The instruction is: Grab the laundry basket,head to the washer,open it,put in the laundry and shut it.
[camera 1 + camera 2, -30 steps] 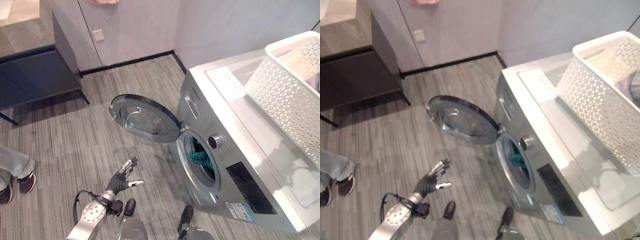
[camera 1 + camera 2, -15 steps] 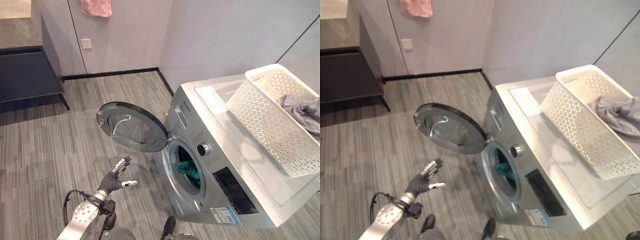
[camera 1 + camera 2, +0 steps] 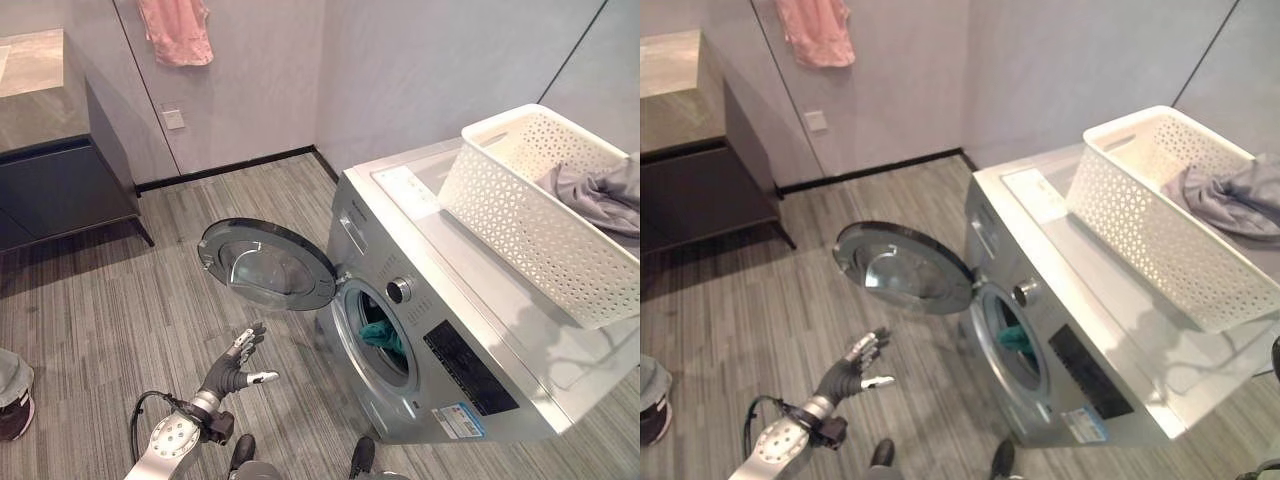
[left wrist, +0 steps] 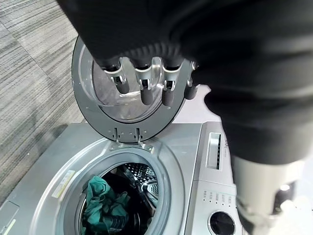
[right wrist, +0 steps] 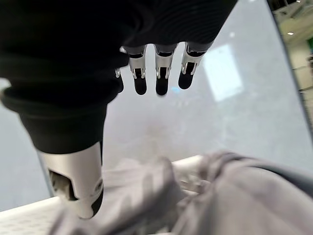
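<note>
washer (image 3: 420, 340) labels too small to read

Floor: grey wood-grain planks (image 3: 120, 300) laid in narrow strips, running across the whole room.
Walls: plain pale grey wall (image 3: 430, 70), meeting in a corner behind the machine; a thin dark line runs slantwise down the right part.
Skirting: black strip (image 3: 225, 168) along the foot of the far wall.
Wall plate: small white square switch plate (image 3: 175, 119) low on the far wall.
Cloth: pink cloth (image 3: 176, 30) hanging high on the far wall, above the plate.
Furniture: dark cabinet (image 3: 60, 185) on thin legs at the left, with a pale stone-like top.
Light: soft and even, with faint shadows on the floor.
</note>
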You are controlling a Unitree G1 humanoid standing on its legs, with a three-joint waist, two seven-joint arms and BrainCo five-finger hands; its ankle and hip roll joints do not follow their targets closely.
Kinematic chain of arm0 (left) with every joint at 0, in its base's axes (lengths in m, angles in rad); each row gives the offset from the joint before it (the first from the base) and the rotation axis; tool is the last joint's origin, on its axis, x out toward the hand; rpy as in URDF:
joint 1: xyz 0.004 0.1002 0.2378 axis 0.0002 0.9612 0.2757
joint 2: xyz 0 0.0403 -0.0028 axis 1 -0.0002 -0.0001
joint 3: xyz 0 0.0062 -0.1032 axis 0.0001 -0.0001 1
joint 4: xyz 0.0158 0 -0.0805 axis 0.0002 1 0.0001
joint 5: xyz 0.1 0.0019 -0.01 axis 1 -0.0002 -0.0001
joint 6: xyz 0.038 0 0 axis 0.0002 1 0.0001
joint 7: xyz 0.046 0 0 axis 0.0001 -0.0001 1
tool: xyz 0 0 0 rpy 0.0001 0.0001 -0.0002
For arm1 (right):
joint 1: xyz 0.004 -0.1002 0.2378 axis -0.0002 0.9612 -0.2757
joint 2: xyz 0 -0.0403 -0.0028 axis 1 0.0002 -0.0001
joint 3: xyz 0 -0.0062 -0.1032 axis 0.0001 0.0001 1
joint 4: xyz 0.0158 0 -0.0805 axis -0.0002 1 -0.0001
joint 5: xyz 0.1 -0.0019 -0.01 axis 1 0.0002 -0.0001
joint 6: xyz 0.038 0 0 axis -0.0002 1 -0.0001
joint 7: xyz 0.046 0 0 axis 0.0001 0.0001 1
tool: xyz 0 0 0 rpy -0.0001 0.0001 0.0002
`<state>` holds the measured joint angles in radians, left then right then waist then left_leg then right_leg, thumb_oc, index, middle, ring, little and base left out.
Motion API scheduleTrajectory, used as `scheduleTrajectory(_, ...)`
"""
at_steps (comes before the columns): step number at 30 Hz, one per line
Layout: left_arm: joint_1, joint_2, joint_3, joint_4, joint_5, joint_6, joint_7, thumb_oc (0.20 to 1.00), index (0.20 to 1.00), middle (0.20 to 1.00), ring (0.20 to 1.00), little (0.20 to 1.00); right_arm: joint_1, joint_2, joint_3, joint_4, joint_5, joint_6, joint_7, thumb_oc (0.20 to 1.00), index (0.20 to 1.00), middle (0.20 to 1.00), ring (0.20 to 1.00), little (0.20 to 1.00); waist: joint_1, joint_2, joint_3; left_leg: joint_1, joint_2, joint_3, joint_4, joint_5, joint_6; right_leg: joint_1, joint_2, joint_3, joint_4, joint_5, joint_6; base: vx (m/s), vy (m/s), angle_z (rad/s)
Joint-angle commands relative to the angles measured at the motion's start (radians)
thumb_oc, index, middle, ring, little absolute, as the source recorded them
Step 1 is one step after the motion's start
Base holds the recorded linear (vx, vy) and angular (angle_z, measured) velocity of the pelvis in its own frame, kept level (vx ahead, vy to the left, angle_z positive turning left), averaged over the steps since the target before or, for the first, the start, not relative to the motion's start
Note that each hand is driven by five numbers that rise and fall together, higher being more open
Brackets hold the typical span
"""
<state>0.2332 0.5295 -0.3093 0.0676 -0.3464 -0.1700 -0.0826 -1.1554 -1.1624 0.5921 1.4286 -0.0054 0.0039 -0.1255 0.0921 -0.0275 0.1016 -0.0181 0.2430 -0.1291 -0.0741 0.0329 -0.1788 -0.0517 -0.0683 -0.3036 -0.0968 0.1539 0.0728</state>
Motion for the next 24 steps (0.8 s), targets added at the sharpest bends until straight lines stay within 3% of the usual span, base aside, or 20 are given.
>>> scheduleTrajectory(1,-0.055,0.030,-0.015,-0.067,0.000,-0.041,0.010,1.000,1.000,1.000,1.000,1.000,-0.155,-0.044,0.051,-0.008,-0.010,-0.019,-0.014,1.000,1.000,1.000,1.000,1.000,0.007,-0.077,0.067,0.038,0.030,0.021,0.001,-0.007,0.023,0.111,-0.032,0.030,0.013,-0.232,0.029,0.01,-0.003,0.05)
scheduleTrajectory(6,-0.066,0.017,-0.009,-0.053,0.009,-0.046,0.034,1.000,1.000,1.000,1.000,1.000,-0.137,-0.038,-0.016,-0.068,0.069,-0.037,-0.068,1.000,1.000,1.000,1.000,1.000,-0.005,-0.075,0.062,0.046,0.023,0.029,0.005,-0.020,0.028,0.120,-0.038,0.030,0.011,-0.230,0.034,0.00,0.034,0.04)
scheduleTrajectory(9,-0.069,0.008,0.003,-0.037,0.013,-0.049,0.051,1.000,1.000,1.000,1.000,1.000,-0.073,-0.041,-0.085,-0.186,0.118,-0.054,-0.112,1.000,1.000,1.000,1.000,1.000,-0.025,-0.082,0.052,0.050,0.014,0.041,0.015,-0.050,0.038,0.119,-0.050,0.040,0.011,-0.220,0.042,-0.02,0.082,-0.01)
scheduleTrajectory(15,-0.048,0.002,0.037,-0.014,0.019,-0.052,0.062,1.000,1.000,1.000,1.000,1.000,0.125,-0.117,-0.275,-0.494,0.075,-0.059,-0.197,1.000,1.000,1.000,1.000,1.000,-0.067,-0.094,0.027,0.065,-0.017,0.076,0.061,-0.120,0.069,0.102,-0.089,0.085,0.033,-0.186,0.065,-0.03,0.152,-0.11)
scheduleTrajectory(18,-0.042,-0.016,0.056,-0.011,0.028,-0.052,0.065,1.000,1.000,1.000,1.000,1.000,0.316,-0.141,-0.437,-0.658,0.028,-0.060,-0.224,1.000,1.000,1.000,1.000,1.000,-0.101,-0.094,0.016,0.077,-0.039,0.101,0.078,-0.141,0.086,0.084,-0.113,0.115,0.047,-0.161,0.078,-0.06,0.208,-0.29)
scheduleTrajectory(19,-0.040,-0.022,0.060,-0.006,0.031,-0.056,0.065,1.000,1.000,1.000,1.000,1.000,0.527,-0.102,-0.631,-0.753,0.043,-0.074,-0.239,1.000,1.000,1.000,1.000,1.000,-0.111,-0.099,0.007,0.090,-0.047,0.112,0.083,-0.162,0.097,0.081,-0.122,0.129,0.054,-0.158,0.087,-0.09,0.244,-0.45)
scheduleTrajectory(20,-0.041,-0.029,0.066,-0.005,0.033,-0.061,0.063,1.000,1.000,1.000,1.000,1.000,0.654,-0.050,-0.745,-0.804,0.074,-0.094,-0.245,1.000,1.000,1.000,1.000,1.000,-0.123,-0.102,0.005,0.094,-0.060,0.122,0.087,-0.165,0.104,0.074,-0.135,0.139,0.055,-0.141,0.094,-0.02,0.181,-0.36)
scheduleTrajectory(21,-0.041,-0.024,0.062,-0.005,0.033,-0.061,0.063,1.000,1.000,1.000,1.000,1.000,0.677,-0.046,-0.766,-0.813,0.073,-0.092,-0.245,1.000,1.000,1.000,1.000,1.000,-0.118,-0.104,0.003,0.099,-0.057,0.123,0.086,-0.173,0.104,0.078,-0.133,0.139,0.054,-0.147,0.096,-0.10,0.164,-0.34)
scheduleTrajectory(22,-0.041,-0.029,0.077,0.000,0.041,-0.065,0.066,1.000,1.000,1.000,1.000,1.000,0.824,0.031,-0.880,-0.876,0.109,-0.123,-0.253,1.000,1.000,1.000,1.000,1.000,-0.135,-0.106,0.006,0.104,-0.069,0.134,0.093,-0.178,0.115,0.067,-0.144,0.157,0.056,-0.126,0.103,-0.07,0.113,-0.17)
scheduleTrajectory(24,-0.039,-0.023,0.081,0.007,0.042,-0.070,0.063,1.000,1.000,1.000,1.000,1.000,0.907,0.099,-0.941,-0.915,0.121,-0.145,-0.257,1.000,1.000,1.000,1.000,1.000,-0.134,-0.108,0.005,0.112,-0.078,0.149,0.098,-0.189,0.123,0.060,-0.150,0.173,0.053,-0.118,0.111,-0.09,0.118,-0.21)
